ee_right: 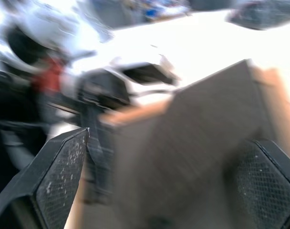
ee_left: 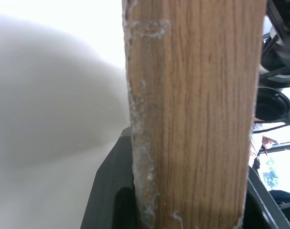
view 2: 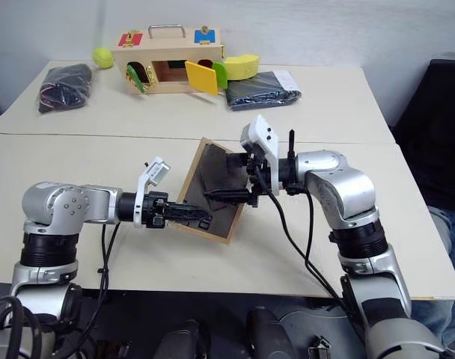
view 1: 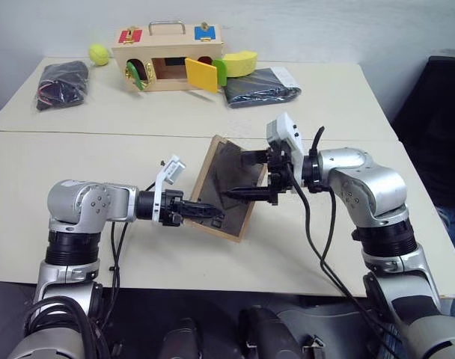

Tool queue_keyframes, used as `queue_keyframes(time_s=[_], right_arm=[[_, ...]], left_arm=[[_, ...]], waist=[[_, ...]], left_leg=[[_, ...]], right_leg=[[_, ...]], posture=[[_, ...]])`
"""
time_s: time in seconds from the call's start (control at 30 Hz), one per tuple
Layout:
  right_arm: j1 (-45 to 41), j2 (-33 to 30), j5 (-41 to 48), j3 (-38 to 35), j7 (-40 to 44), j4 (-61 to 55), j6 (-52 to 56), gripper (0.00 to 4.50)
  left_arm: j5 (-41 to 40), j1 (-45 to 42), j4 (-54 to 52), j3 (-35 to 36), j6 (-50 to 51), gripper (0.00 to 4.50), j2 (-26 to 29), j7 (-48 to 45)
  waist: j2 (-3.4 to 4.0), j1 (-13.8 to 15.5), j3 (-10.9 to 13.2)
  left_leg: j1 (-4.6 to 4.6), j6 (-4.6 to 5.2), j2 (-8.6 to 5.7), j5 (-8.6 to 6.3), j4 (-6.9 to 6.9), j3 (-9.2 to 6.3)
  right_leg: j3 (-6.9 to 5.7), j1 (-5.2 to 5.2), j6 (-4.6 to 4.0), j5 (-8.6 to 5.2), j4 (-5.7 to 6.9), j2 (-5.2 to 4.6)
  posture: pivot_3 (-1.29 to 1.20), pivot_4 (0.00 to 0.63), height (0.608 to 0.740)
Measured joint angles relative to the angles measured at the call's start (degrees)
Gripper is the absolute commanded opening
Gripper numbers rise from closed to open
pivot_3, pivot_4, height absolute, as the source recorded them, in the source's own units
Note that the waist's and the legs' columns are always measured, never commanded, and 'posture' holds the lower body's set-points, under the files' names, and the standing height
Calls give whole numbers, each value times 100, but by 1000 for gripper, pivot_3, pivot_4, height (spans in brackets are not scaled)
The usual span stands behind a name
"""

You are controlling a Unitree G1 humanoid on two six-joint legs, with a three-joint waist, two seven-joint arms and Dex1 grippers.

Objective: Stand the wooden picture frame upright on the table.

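The wooden picture frame (view 1: pixel 226 173) is tilted over the table (view 1: pixel 100 161), with its dark grey back panel facing me and its picture face hidden. My left gripper (view 1: pixel 206 212) is shut on the frame's lower left edge. The light wood border (ee_left: pixel 192 119) sits between its fingers in the left wrist view. My right gripper (view 1: pixel 246 177) reaches in from the right and stands open. Its fingers (ee_right: pixel 59 176) are spread wide in front of the back panel (ee_right: pixel 192 138) and hold nothing. The frame's bottom corner hangs well above the table top.
At the back of the table stand a wooden box with colourful doors (view 1: pixel 168 56), a yellow-green ball (view 1: pixel 98 53), a yellow foam piece (view 1: pixel 241 63) and two dark bags (view 1: pixel 61 82) (view 1: pixel 261 88). A dark chair (view 1: pixel 437 105) is off the right edge.
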Motion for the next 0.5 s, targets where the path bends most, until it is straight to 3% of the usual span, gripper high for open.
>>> queue_keyframes(time_s=[0.17, 0.3, 0.43, 0.5], right_arm=[[193, -550, 79, -35, -54, -308, -11, 4500], [447, -993, -416, -58, -310, -285, -638, 4500], [1093, -1442, -1788, 4, -500, 36, -3043, 4500], [1314, -1488, -2894, 195, -1073, 573, -5212, 4500]], left_arm=[[6, -7, 279, -10, -232, 1167, 57, 7], [-1, -43, 402, -10, -236, 1167, 88, 29], [-70, -114, 407, 58, -169, 1167, 159, 33], [-104, -153, 406, 59, -125, 1167, 168, 31]], waist=[[-1, 3, 0], [-1, 0, 0], [-5, 1, 2], [-6, -23, 3]], left_leg=[[0, 1, -3, -1, -1, -1], [0, 1, -2, -1, -3, 1], [-1, 3, -6, -1, -6, 4], [2, 2, -5, -1, -6, 10]], right_leg=[[-1, 2, 0, 0, -5, -2], [1, 1, 0, 0, -7, 0], [5, 2, 1, 0, -13, 2], [11, 1, 1, 0, -11, 5]], posture=[[0, 150, 740], [0, 150, 740], [0, 150, 740], [0, 150, 740]])
